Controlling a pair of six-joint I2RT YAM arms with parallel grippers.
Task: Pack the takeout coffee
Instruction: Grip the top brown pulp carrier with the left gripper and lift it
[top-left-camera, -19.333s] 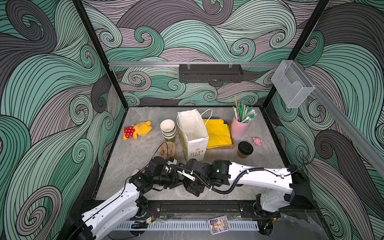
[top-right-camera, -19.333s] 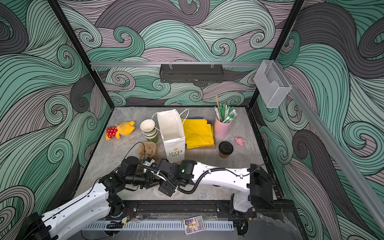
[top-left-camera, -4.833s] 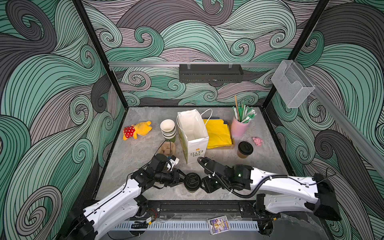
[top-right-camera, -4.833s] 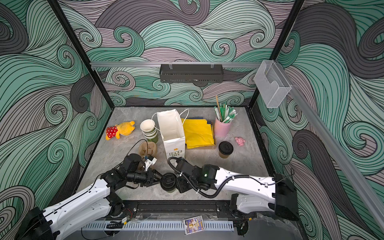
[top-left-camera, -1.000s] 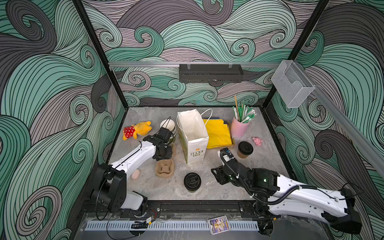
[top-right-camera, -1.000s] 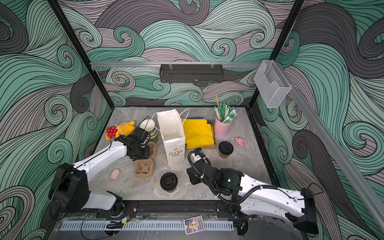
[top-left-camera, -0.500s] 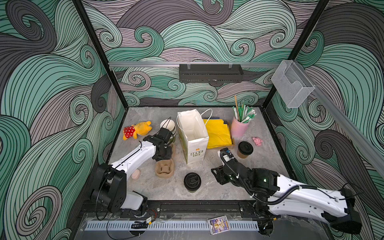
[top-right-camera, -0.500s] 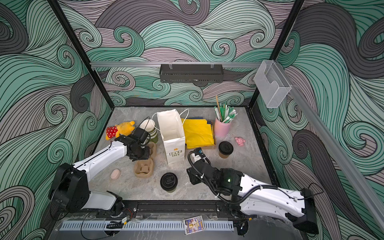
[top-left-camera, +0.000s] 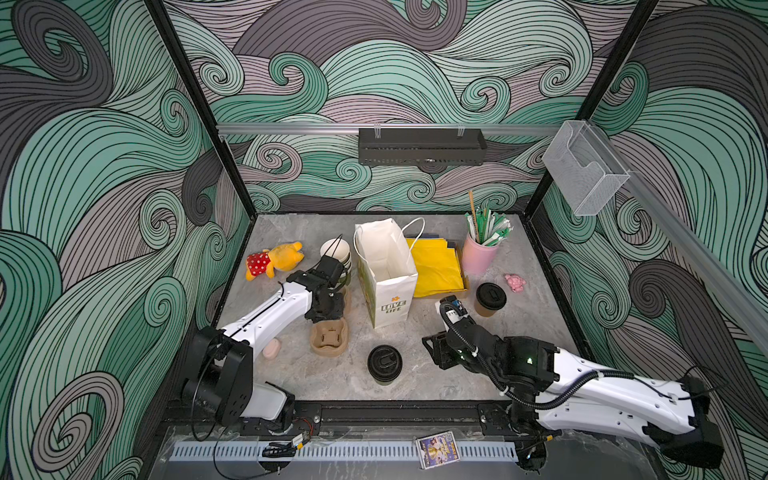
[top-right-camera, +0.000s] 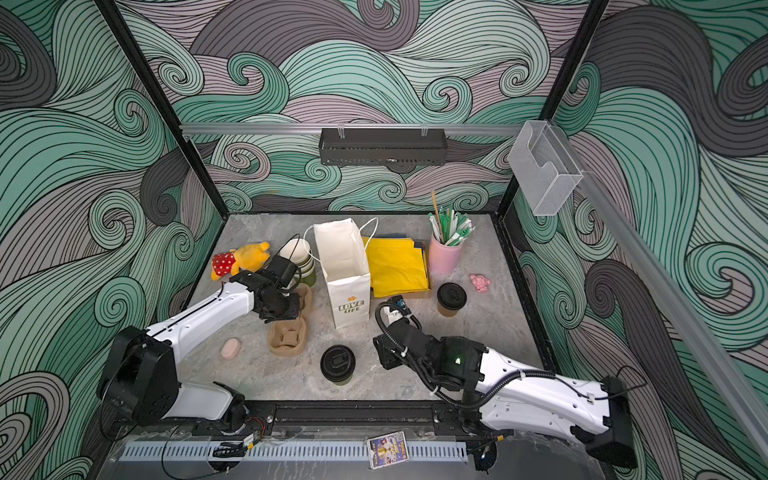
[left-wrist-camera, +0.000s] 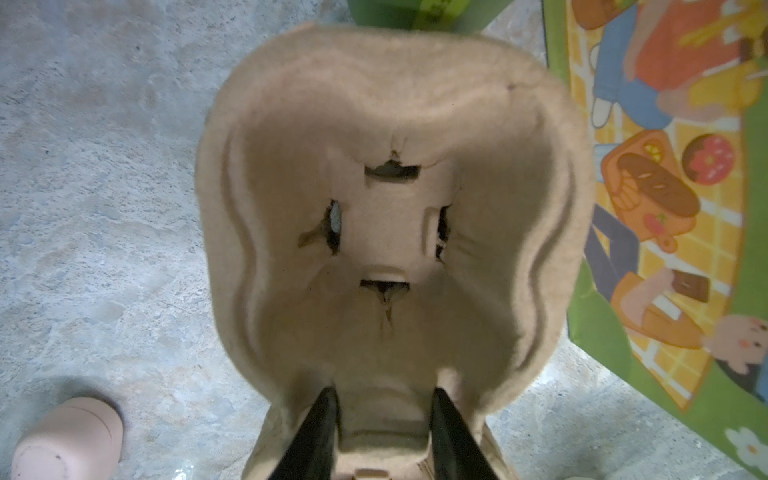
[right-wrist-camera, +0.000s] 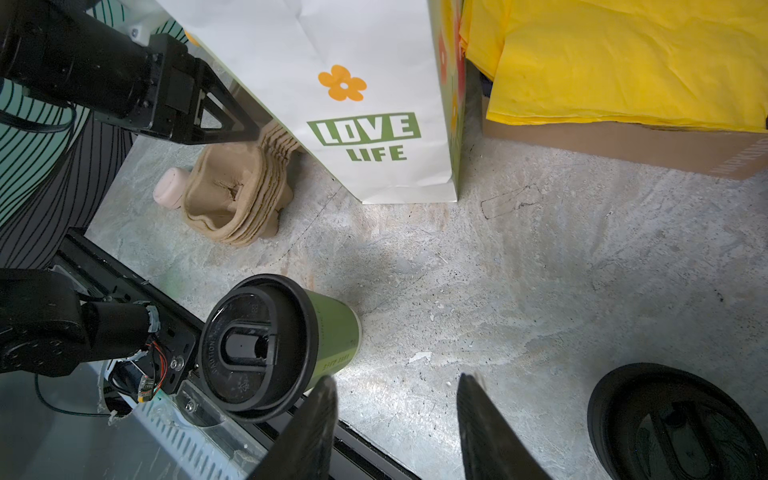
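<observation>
Takeout coffee (top-right-camera: 337, 362) stands in two cups, both upright, black sip lids up. A white paper bag (top-left-camera: 386, 270), printed "LOVE LIFE" under an orange flower, stands open-mouthed in the middle of the table (top-left-camera: 332, 395). Just right of it, yellow sheets (top-left-camera: 436, 266) lie in a cardboard box (right-wrist-camera: 623, 141). Left of the bag sits a stack of pulp carriers (top-left-camera: 329, 338), and the left fingers (left-wrist-camera: 320, 440) are closing on its middle ridge. A pink cup (top-left-camera: 478, 257) near the back right corner holds straws (top-left-camera: 486, 226). The green cup (top-left-camera: 384, 364), lid embossed "CAUTION", sits near the front edge. The tan-brown cup (top-left-camera: 490, 299) sits toward the right edge. Between them the right fingers (right-wrist-camera: 311, 432) hang spread, empty.
</observation>
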